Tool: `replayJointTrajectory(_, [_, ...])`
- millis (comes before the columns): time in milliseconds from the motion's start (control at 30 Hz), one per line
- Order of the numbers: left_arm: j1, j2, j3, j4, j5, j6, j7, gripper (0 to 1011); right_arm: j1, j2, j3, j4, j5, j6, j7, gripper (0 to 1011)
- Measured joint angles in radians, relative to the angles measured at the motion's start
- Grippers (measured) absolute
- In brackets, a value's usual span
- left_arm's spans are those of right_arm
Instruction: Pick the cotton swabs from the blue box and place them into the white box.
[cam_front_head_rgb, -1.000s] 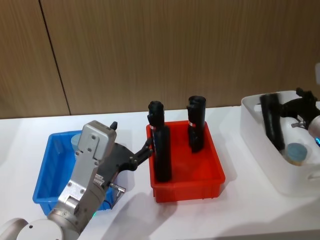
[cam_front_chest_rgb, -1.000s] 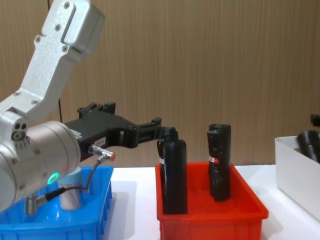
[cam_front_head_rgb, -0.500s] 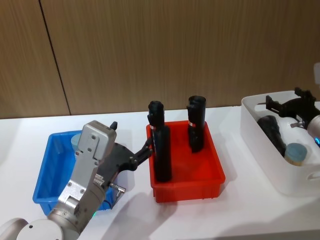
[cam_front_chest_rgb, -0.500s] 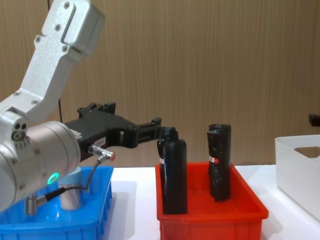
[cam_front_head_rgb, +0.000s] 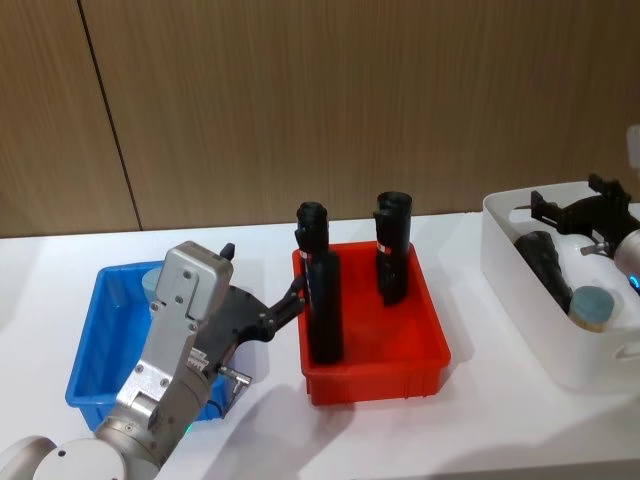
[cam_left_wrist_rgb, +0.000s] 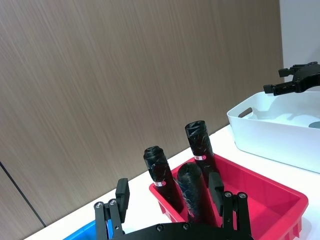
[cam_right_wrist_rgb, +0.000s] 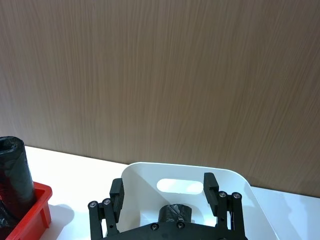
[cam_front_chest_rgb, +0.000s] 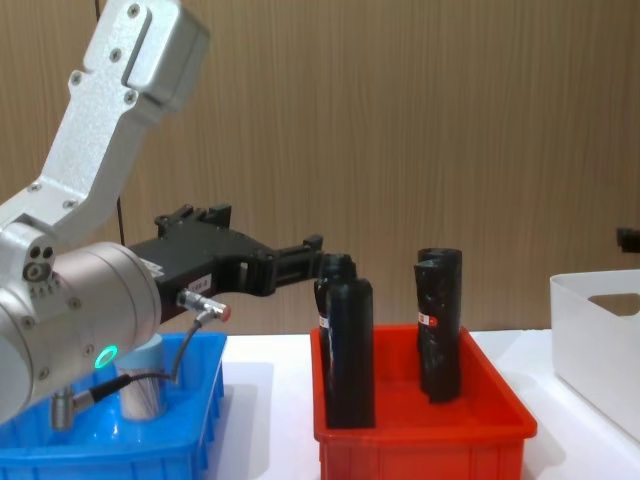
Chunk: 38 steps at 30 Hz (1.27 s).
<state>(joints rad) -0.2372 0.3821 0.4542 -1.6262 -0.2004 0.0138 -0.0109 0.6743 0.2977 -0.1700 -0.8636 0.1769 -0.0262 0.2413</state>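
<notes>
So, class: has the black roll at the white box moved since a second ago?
Yes. The black roll, then upright beside the right gripper, now lies inside the white box.

One swab jar (cam_front_head_rgb: 592, 305), clear with a pale blue round lid, stands upright in the white box (cam_front_head_rgb: 520, 290) at the table's right end. Another (cam_front_chest_rgb: 142, 385) stands in the far part of the shallow blue box (cam_front_head_rgb: 95, 365) at the left, partly hidden
</notes>
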Motion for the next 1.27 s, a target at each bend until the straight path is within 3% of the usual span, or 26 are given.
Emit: replayJointTrajectory(1267, [0.000, 0.000, 0.000, 0.000, 0.000, 0.000, 0.000, 1004, 0.000, 0.000, 0.000, 0.000, -0.001, 0.000, 0.000, 1002])
